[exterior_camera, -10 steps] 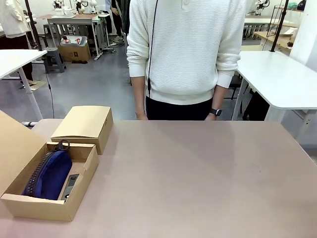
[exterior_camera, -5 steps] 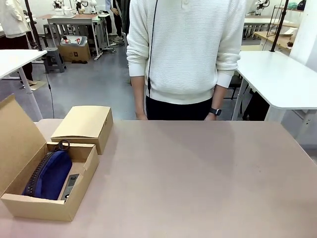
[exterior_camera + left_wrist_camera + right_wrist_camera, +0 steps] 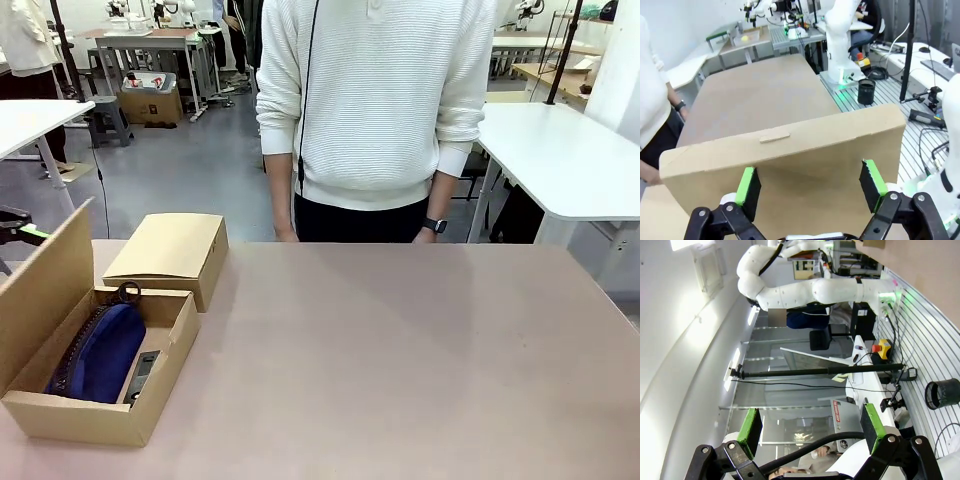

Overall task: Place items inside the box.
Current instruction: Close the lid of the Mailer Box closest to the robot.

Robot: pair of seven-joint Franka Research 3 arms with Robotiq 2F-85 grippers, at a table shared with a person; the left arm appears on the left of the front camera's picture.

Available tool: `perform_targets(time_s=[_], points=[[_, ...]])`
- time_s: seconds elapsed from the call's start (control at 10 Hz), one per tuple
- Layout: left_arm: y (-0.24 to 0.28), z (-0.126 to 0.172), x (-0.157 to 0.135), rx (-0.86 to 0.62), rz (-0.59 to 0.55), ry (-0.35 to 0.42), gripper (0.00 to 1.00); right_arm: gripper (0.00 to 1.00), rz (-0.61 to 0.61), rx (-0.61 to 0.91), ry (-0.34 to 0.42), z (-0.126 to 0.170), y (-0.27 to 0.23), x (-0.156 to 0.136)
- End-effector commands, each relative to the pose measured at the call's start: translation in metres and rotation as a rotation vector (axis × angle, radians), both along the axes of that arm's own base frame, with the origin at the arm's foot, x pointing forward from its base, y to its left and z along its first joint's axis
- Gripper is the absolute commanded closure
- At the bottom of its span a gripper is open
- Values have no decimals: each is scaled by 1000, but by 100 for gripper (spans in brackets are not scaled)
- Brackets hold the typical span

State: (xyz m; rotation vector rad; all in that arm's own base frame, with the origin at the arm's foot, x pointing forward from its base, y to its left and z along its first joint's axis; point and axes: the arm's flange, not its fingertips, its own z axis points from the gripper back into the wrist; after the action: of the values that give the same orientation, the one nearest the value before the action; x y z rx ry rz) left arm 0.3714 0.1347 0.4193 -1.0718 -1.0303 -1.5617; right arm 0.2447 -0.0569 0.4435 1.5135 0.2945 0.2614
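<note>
The open cardboard box (image 3: 80,420) sits at the table's near left corner. A navy pouch (image 3: 100,350) lies in it, with a dark narrow item (image 3: 143,372) beside it along the right wall. The box's lid flap (image 3: 45,275) stands raised on the left. My left gripper (image 3: 20,225) peeks in at the left edge behind that flap. In the left wrist view my left gripper (image 3: 810,185) is open, with the broad face of the flap (image 3: 790,145) close in front of its fingers. My right gripper (image 3: 810,427) is open and holds nothing, pointing off into the room.
A second, closed cardboard box (image 3: 170,255) stands just behind the open one. A person in a white sweater (image 3: 375,100) stands at the far edge, arms down. The wide brown tabletop (image 3: 400,350) stretches to the right of the boxes.
The lid flap has swung up from lying low at the left to standing nearly upright. The left gripper's tip has come into view at the left edge.
</note>
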Motion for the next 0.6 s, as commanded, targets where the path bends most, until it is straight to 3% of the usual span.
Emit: perform_targets(time_s=[0.0, 0.3, 0.5], points=[[-23, -14, -3, -33, 0, 34, 0, 0, -11, 15, 18, 6, 3, 1], [-55, -50, -5, -70, -10, 115, 0, 0, -11, 15, 18, 6, 3, 1], [-75, -80, -3, -87, 55, 134, 0, 0, -11, 15, 18, 6, 3, 1]])
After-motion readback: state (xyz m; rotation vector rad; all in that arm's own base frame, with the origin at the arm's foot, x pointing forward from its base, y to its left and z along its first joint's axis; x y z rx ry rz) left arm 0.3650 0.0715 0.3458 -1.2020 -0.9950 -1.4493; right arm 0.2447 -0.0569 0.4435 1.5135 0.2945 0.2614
